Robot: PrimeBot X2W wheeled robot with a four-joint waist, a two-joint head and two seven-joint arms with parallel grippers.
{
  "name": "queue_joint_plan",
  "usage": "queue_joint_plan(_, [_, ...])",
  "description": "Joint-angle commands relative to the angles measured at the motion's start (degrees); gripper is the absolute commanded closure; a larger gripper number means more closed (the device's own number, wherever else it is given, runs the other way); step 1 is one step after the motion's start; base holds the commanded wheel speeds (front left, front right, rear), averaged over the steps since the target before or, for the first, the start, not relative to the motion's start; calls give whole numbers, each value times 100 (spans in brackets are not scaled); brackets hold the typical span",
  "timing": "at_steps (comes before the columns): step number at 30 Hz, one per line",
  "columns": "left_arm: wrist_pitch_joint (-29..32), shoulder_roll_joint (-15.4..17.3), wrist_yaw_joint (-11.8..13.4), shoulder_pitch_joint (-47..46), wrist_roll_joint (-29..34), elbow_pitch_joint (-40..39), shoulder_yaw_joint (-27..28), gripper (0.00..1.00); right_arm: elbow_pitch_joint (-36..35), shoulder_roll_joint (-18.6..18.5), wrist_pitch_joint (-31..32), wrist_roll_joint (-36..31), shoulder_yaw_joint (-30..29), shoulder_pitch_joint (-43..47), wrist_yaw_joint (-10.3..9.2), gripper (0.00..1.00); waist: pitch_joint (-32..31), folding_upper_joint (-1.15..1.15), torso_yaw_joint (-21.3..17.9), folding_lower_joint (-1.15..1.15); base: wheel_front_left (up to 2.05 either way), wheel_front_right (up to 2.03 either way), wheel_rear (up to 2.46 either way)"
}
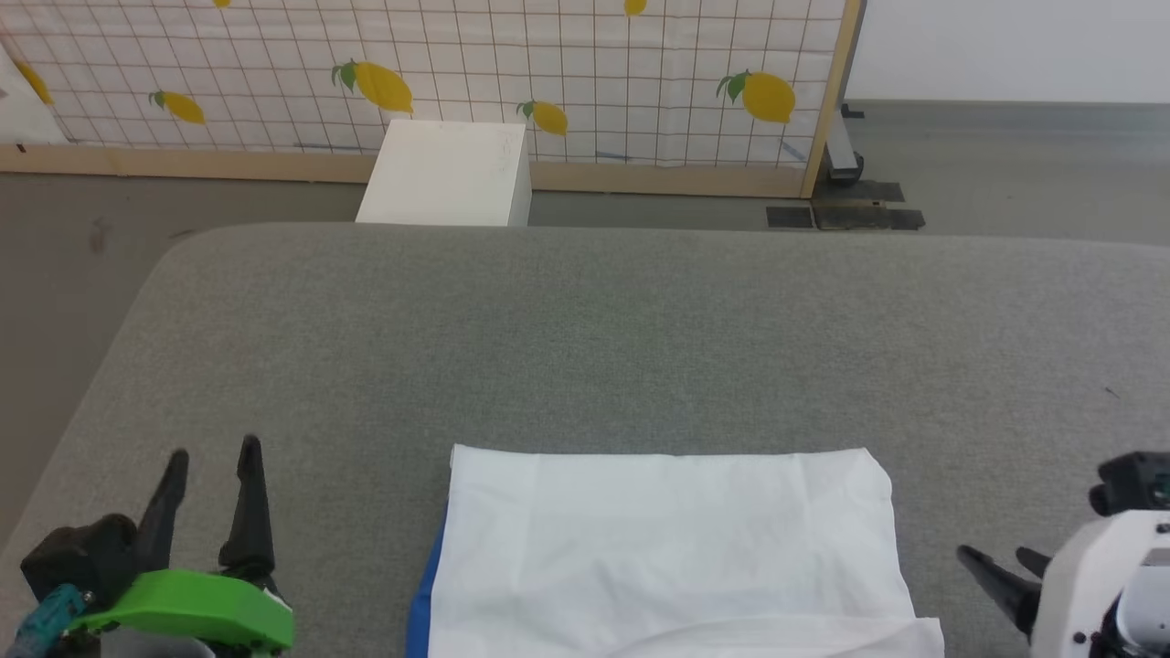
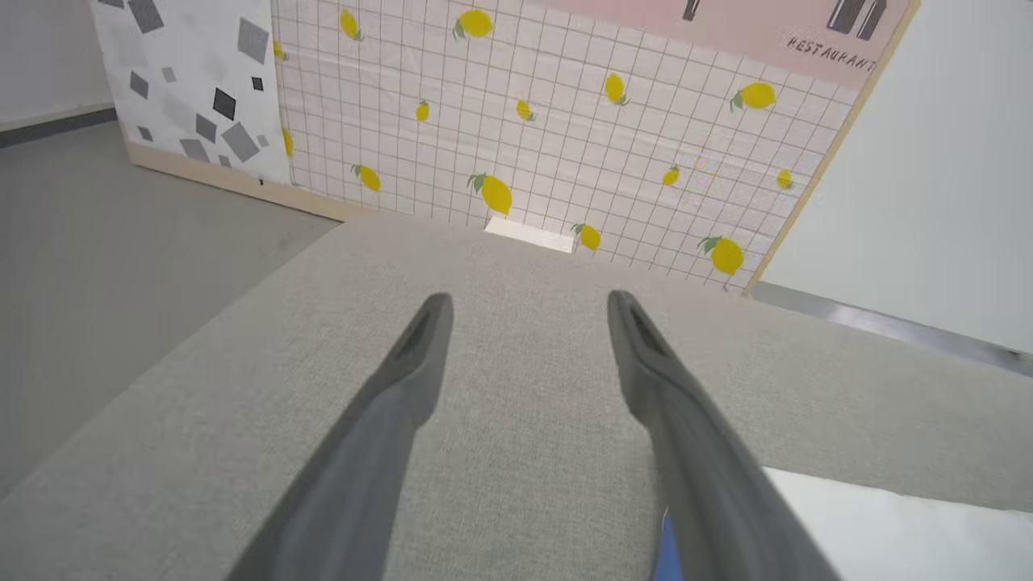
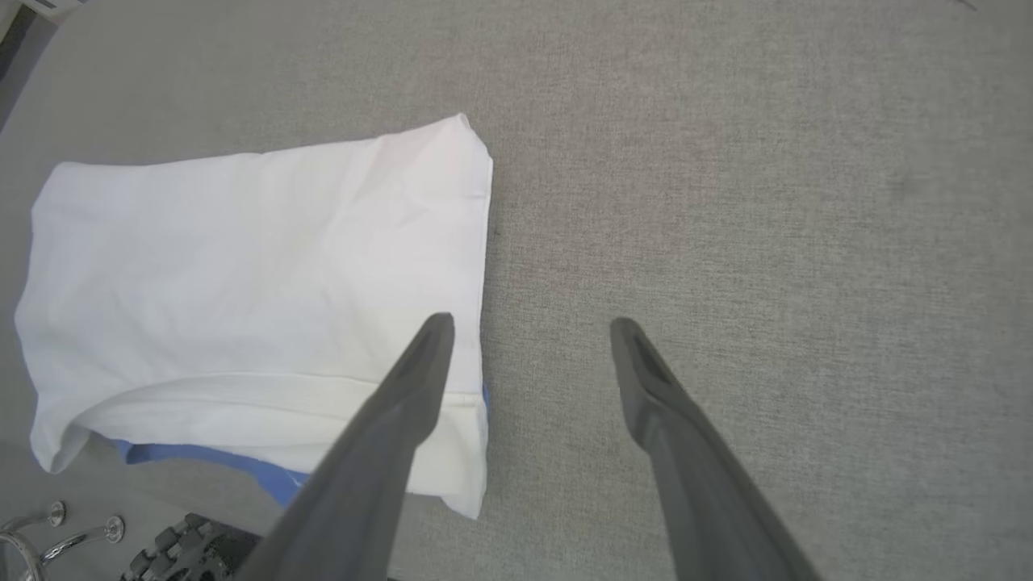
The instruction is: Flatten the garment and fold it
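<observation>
Garment (image 1: 667, 548) folded into a white rectangle on grey table (image 1: 585, 347), left claw (image 1: 214, 449) fingers apart, right claw (image 3: 530, 321) fingers apart.

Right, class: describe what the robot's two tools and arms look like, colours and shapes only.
Each tool has two long, dark grey fingers tapering to blunt tips. The left tool sits on a bright green shell, with a black block and a teal part behind. The right tool joins a smooth white casing with a black part on top.

Open grey padded surface (image 1: 585, 347) beyond folded garment (image 1: 667, 548), white box (image 1: 448, 174) past far edge
</observation>
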Motion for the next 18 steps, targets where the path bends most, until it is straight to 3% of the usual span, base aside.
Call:
queue_joint_plan(1, [-403,-37,-68,-191,241,4,-33,0,169,-80,54,97,174,-206,-9,0,128,0,56,0,0,0,0])
queue_joint_plan(6, [-1019,-139,-197,-554,865,89,-227,0,777,-347,137,279,722,-675,-9,0,414,0,208,0,0,0,0])
queue_joint_plan(18, [-1082,-760,-492,-998,1549,95,-126,0,1917,-466,-323,709,1817,-1326,-9,0,941,0,411,0,0,0,0])
